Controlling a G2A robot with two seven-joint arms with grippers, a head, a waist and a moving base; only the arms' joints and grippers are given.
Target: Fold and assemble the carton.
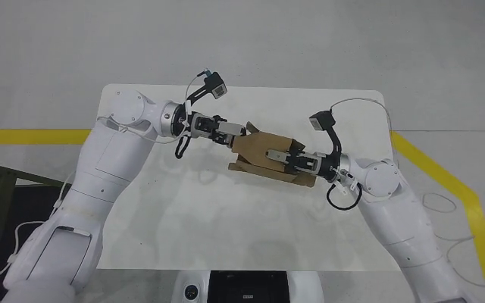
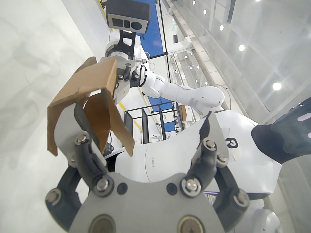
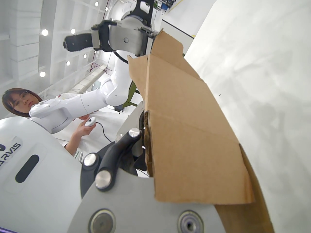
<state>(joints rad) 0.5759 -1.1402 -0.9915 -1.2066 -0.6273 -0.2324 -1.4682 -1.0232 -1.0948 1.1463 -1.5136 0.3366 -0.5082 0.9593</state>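
The left gripper (image 2: pixel 143 113) stood with its jaws spread wide. One dark-padded finger was tucked beneath a loose flap of the brown carton (image 2: pixel 82 87) and lay against the flap's inner face. The other finger hung in open air, well apart from the cardboard, so the left gripper clamped nothing.

At the carton's opposite end, the right gripper (image 3: pixel 146 128) was closed on a side panel. One finger pressed against the panel's ragged, crumpled edge, and its mate was hidden behind the cardboard.

Between the two grippers the carton was half-formed. Its walls were partly opened into a sleeve, and the end flaps hung loose and splayed at different angles. All of its visible faces were plain brown.

Seen from above, the carton sat over the middle of the white table (image 1: pixel 227 227), raised off the surface, with a soft shadow beneath it. The left arm came in from one side and the right arm from the other, and their wrists were nearly level with each other.

In the room behind the right arm, a blue panel (image 2: pixel 151 29) carried pale lettering. A yellow line (image 1: pixel 45 136) ran along the grey floor beside the table.
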